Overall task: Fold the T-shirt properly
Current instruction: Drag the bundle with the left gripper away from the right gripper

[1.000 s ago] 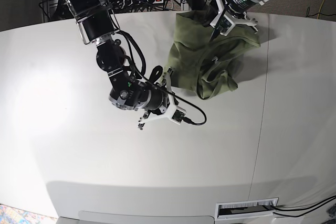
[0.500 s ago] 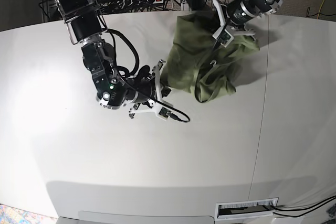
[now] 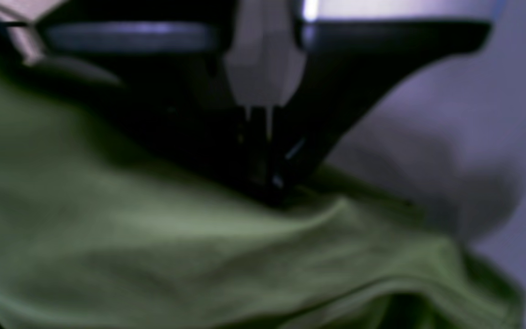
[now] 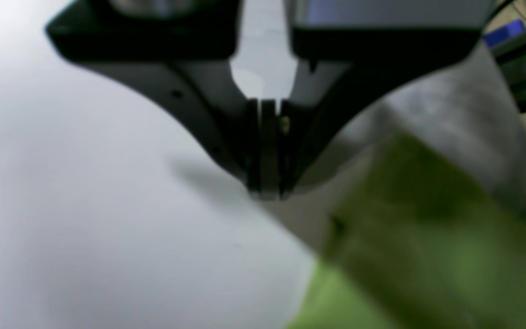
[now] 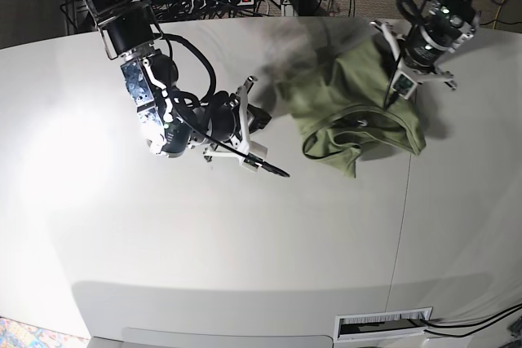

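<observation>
T-shirt [image 5: 359,112] | bunched, nearer left gripper [image 5: 390,97], clamped on its edge | right gripper [image 5: 265,112] closed, empty, beside shirt's other end

Overhead light; glare patch on desk [image 5: 49,144] at its left side. Both wrist views dim, heavily blurred. T-shirt [image 5: 359,112] edge smeared, base view corners curve.
</observation>
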You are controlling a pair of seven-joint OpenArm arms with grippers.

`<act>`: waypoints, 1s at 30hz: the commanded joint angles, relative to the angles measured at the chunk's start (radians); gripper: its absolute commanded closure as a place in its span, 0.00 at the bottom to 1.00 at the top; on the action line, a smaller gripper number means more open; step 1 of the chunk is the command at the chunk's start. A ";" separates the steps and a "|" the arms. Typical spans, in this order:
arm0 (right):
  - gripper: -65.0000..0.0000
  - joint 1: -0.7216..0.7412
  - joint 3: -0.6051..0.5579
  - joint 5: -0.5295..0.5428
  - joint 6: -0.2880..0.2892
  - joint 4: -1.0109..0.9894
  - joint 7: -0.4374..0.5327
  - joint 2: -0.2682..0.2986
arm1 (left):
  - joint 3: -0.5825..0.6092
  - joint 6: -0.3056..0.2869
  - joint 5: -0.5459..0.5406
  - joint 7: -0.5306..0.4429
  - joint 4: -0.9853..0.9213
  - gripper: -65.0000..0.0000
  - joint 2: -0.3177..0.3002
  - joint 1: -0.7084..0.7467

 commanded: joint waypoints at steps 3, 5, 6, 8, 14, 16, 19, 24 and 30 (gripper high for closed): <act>1.00 0.011 0.002 0.084 0.001 0.020 0.014 0.000 | -0.027 0.007 0.031 0.024 -0.040 1.00 -0.042 -0.006; 1.00 0.008 0.002 0.087 0.001 0.021 0.013 0.000 | -0.035 0.008 0.032 0.023 -0.064 1.00 -0.052 -0.029; 1.00 0.008 0.002 0.087 0.001 0.021 0.015 0.000 | -0.039 0.008 0.033 0.025 -0.072 1.00 -0.060 -0.040; 1.00 0.008 0.002 0.086 0.001 0.028 0.027 -0.003 | -0.050 0.011 0.048 0.042 -0.074 1.00 -0.077 -0.056; 1.00 0.010 0.002 0.005 0.001 0.076 0.121 -0.009 | -0.055 0.025 0.189 0.124 0.043 1.00 -0.122 -0.066; 1.00 0.015 0.002 -0.018 0.001 0.078 0.133 -0.027 | -0.055 0.055 0.204 0.175 0.115 1.00 -0.121 -0.066; 1.00 0.023 0.002 -0.032 0.001 0.078 0.136 -0.065 | -0.055 0.061 0.247 0.210 0.228 1.00 -0.121 -0.052; 1.00 0.035 0.002 -0.112 0.001 0.078 0.185 -0.106 | -0.055 0.150 0.311 0.263 0.383 1.00 -0.121 0.006; 1.00 0.039 0.002 -0.125 0.001 0.078 0.194 -0.111 | -0.055 0.222 0.179 0.225 0.445 1.00 -0.121 0.087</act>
